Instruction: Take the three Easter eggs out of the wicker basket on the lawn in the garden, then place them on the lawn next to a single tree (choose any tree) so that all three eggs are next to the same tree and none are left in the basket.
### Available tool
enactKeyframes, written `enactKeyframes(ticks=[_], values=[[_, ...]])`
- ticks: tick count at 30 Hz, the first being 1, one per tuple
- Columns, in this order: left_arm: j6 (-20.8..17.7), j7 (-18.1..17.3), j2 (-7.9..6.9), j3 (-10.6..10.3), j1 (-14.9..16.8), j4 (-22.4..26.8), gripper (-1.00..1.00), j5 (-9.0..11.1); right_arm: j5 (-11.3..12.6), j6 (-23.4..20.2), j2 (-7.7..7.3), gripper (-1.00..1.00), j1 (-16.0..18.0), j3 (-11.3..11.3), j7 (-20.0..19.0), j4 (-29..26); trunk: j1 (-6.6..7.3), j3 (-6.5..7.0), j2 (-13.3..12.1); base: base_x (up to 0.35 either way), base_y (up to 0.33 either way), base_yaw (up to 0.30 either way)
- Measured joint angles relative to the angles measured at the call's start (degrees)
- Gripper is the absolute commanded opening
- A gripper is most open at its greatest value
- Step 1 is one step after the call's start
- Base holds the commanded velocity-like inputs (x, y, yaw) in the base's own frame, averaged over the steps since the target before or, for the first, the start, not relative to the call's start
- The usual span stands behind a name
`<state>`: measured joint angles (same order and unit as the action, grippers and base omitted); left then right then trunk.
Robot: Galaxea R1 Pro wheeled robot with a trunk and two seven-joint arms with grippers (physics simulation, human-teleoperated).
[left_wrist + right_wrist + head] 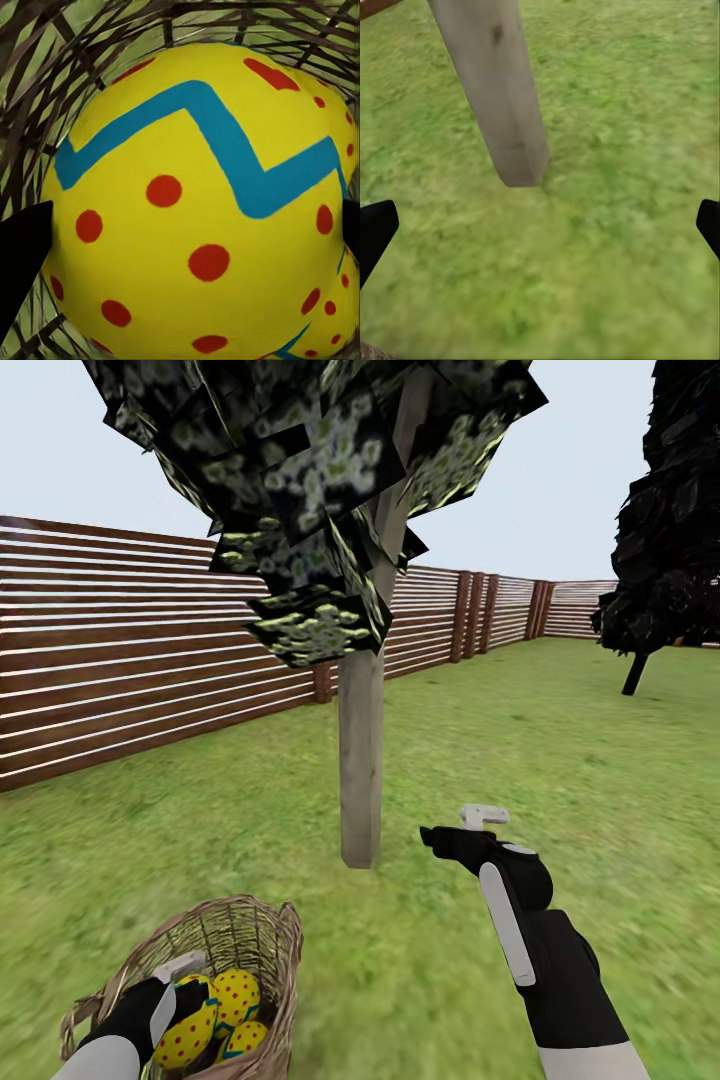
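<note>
While three yellow eggs with red dots and blue zigzags [225, 1015] sit inside one brown woven wicker basket [262, 932] on the green lawn [560, 760] | left gripper [178, 985] reaches in, fingers spread around one egg [195, 202] | right gripper [455, 832] open, empty, near one pale-trunked tree [361, 760] | no writing visible.

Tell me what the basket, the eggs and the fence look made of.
Brown woven wicker basket: looks like wicker, matte, with open crossing strands that show grass through the gaps. Yellow eggs with red dots and blue zigzags: smooth, painted-looking shell; whether plastic or real is unclear. Brown horizontal-slat fence: appears to be stained wood, with plank slats and thicker posts.
</note>
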<state>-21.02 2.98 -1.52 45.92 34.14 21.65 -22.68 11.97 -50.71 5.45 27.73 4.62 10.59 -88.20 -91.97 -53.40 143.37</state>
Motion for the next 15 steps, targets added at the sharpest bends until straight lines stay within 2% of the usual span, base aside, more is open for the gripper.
enactKeyframes(ticks=[11,15], values=[[-0.74,-0.06,0.00,0.00,0.00,0.00,-1.00,-0.08,0.00,0.00,0.00,1.00,0.00,0.00,0.00,0.03,0.28,2.44,-0.15,0.000,0.000,0.000],[-1.88,-0.13,0.00,0.00,0.00,0.00,-1.00,-0.11,0.00,0.00,0.00,1.00,0.00,0.00,0.00,0.12,1.15,3.16,-1.74,0.000,0.000,0.000]])
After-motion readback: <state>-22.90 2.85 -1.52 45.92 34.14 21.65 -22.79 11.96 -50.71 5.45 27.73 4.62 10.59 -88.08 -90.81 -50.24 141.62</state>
